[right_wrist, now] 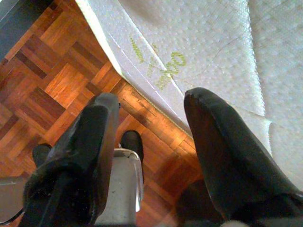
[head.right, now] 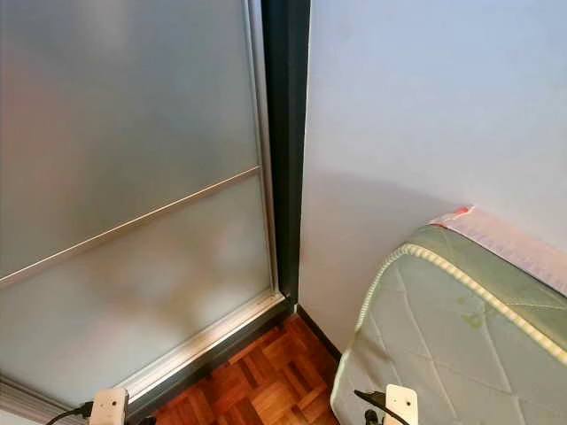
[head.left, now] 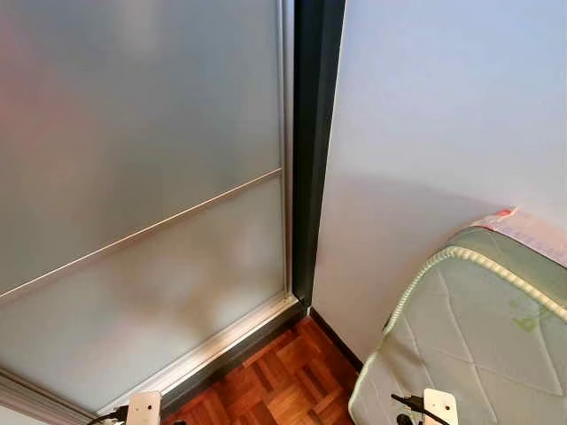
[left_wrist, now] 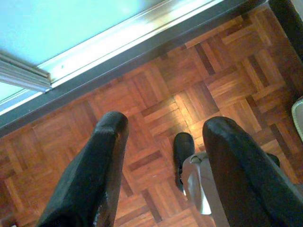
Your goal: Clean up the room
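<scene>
Head view: frosted door point(head.left: 133, 177) left, wall point(head.left: 425, 133) far right, mattress point(head.left: 478, 336) near right. Left wrist view: left gripper point(left_wrist: 163, 142) open, empty, above parquet point(left_wrist: 156, 94). Right wrist view: right gripper point(right_wrist: 151, 118) open, empty, possibly over the mattress edge.
</scene>
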### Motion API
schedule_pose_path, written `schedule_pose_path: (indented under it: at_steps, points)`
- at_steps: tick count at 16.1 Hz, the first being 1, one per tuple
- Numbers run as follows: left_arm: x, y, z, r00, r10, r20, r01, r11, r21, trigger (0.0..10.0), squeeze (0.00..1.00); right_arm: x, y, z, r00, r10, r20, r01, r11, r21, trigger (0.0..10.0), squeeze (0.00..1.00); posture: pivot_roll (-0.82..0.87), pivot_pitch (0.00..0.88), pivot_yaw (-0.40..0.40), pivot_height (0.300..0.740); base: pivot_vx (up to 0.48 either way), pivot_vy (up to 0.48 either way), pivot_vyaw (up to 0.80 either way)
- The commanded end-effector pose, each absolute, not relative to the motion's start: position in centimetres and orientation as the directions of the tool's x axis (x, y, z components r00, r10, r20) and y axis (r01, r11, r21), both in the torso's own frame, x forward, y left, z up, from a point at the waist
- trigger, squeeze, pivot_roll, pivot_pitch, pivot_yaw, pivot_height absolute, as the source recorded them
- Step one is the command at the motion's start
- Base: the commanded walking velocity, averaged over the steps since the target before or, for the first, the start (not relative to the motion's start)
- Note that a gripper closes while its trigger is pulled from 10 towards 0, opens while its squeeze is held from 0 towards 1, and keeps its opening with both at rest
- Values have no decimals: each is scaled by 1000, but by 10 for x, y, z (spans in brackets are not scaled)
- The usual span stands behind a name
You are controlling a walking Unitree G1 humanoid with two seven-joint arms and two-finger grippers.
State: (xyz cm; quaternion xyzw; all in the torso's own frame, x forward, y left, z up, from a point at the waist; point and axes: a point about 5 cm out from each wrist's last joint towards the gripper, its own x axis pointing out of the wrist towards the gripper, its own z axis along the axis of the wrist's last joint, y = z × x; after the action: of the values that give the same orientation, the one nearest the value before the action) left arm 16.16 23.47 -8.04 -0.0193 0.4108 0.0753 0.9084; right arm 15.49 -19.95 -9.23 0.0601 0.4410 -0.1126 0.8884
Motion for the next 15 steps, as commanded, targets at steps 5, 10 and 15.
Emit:
schedule_pose_path:
  at_steps: [5, 10, 15]
  points:
    - [178, 215, -80, 634, 37, -772, -116, 992, -48, 10000, 0, 165, -202, -88, 603, 18, -798, 176, 972, 155, 10000, 0, -12, 0, 1, 740, 0, 0, 0]
    - [179, 212, -80, 631, 22, -775, -87, 995, -42, 10000, 0, 159, -208, -90, 575, 36, -818, 143, 979, 143, 10000, 0, -14, 0, 11, 740, 0, 0, -800]
    - [183, 211, -78, 636, 26, -771, -83, 996, -35, 10000, 0, 158, -209, -90, 558, 38, -829, 134, 982, 136, 10000, 0, -4, 0, 9, 740, 0, 0, -800]
